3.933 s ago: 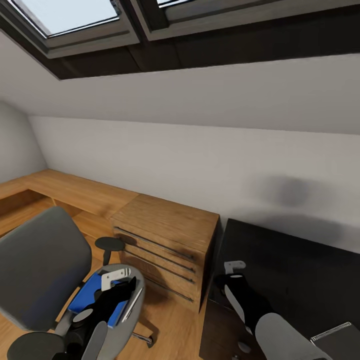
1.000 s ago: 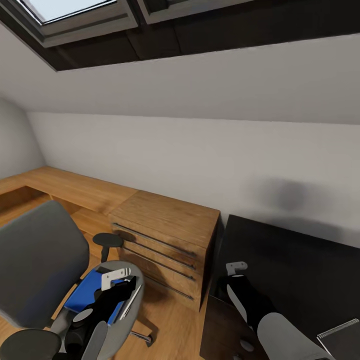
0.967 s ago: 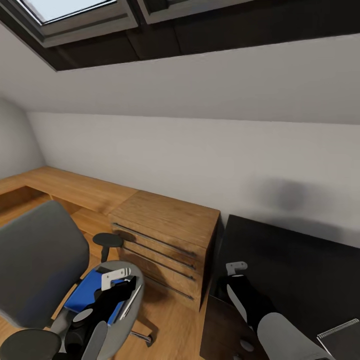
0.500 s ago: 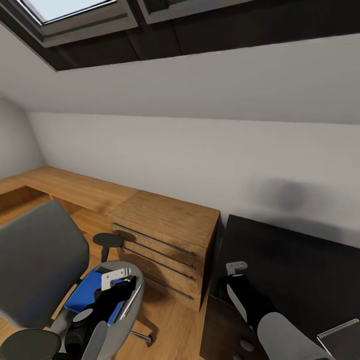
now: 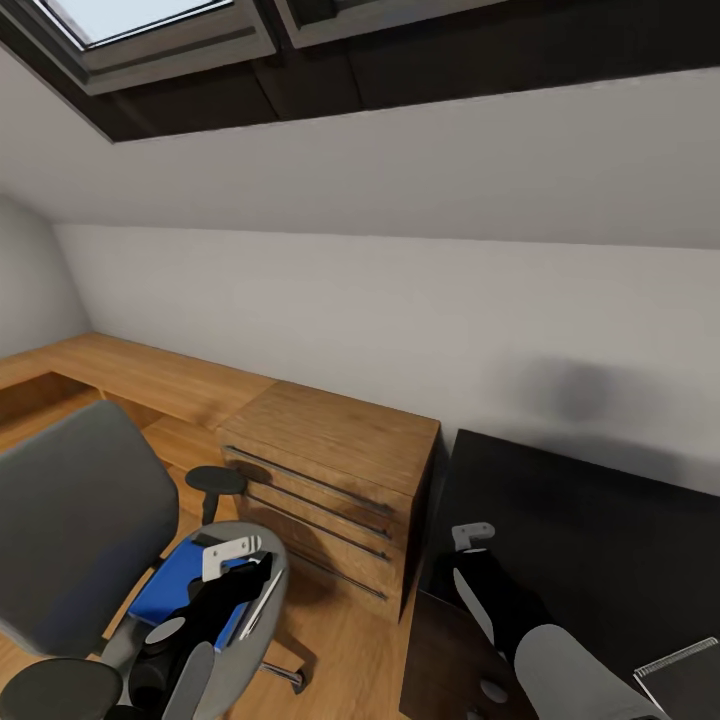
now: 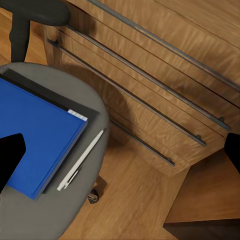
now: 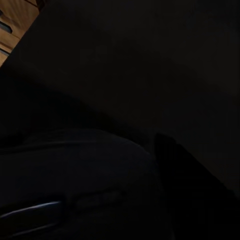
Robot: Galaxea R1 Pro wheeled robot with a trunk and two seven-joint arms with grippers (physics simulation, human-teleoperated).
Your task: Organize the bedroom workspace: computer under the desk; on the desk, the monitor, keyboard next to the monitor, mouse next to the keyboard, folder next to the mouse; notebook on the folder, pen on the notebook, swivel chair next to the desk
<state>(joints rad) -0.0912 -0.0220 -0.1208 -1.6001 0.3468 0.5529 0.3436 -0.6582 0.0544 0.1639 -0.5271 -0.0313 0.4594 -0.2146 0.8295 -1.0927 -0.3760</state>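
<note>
A robot looks down into an attic bedroom with a sloped white wall and skylights overhead. The landmark is a light-wood drawer cabinet (image 5: 335,490) standing against the wall. To the left of the cabinet is the swivel chair (image 5: 85,530), with a grey back, grey seat and a round black armrest. On the chair seat, near the cabinet's drawer fronts, lies the folder (image 6: 35,142), bright blue and flat, with its dark shadow along one side of it. A white pen (image 6: 80,160) lies on the seat just beside the folder, on the side toward the cabinet. The left claw (image 5: 235,565) hangs above the chair seat over the folder; in the left wrist view its two dark fingertips (image 6: 10,157) stand far apart at opposite edges of the picture, so the claw is spread wide and grips nothing. To the right of the cabinet, a narrow gap away from its side, is the black-topped table (image 5: 590,540). The right arm reaches over the table's near end, with the right claw (image 5: 470,540) near the cabinet's corner; whether it is spread or closed cannot be told, as the right wrist view is almost wholly dark. The corner of a silver-edged, dark item (image 5: 680,670) rests on the table, well apart from the cabinet.
</note>
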